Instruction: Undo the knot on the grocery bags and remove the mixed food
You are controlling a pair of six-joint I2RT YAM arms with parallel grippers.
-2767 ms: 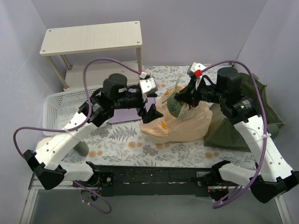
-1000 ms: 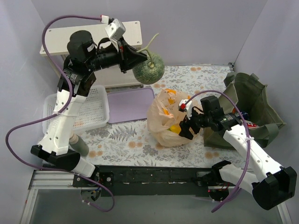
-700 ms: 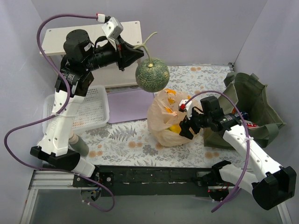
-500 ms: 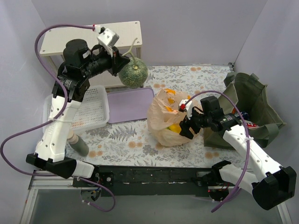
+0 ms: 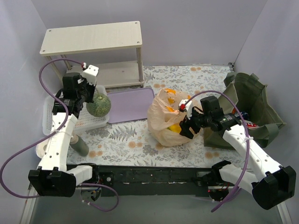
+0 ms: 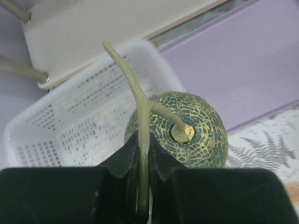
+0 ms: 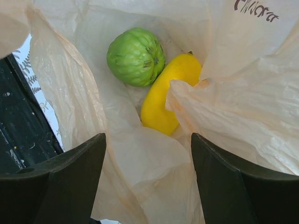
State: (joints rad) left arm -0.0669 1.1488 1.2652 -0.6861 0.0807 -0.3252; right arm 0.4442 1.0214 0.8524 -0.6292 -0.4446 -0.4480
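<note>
On my left wrist feed, the left gripper [image 6: 144, 149] had its dark fingers pressed together on the pale green stem [image 6: 140, 112], a thin forked stalk that ran up between them. Just beyond the fingertips sat the melon [image 6: 187, 126], round, dark green and netted with a cream crackle, over the corner of the white perforated plastic basket [image 6: 70, 126]; I couldn't tell whether it was resting there or hanging. Past it lay the smooth lilac tray [image 6: 243, 70], and farther back the pale wooden shelf [image 6: 93, 28]. On the right wrist feed, the right gripper [image 7: 147, 140] stood with its fingers spread wide at the mouth of the grocery bag [image 7: 233, 102], pinching nothing. The bag was thin, crinkled, translucent peach plastic. Deeper inside it lay a smooth yellow fruit [image 7: 170, 93], oval and curved, touching a knobbly green fruit [image 7: 136, 56] just behind it. From the overhead camera, the bag sat mid-table on the leaf-printed tablecloth [image 5: 126, 135], with the olive fabric tote [image 5: 252, 100] slumped beside it on my right.
</note>
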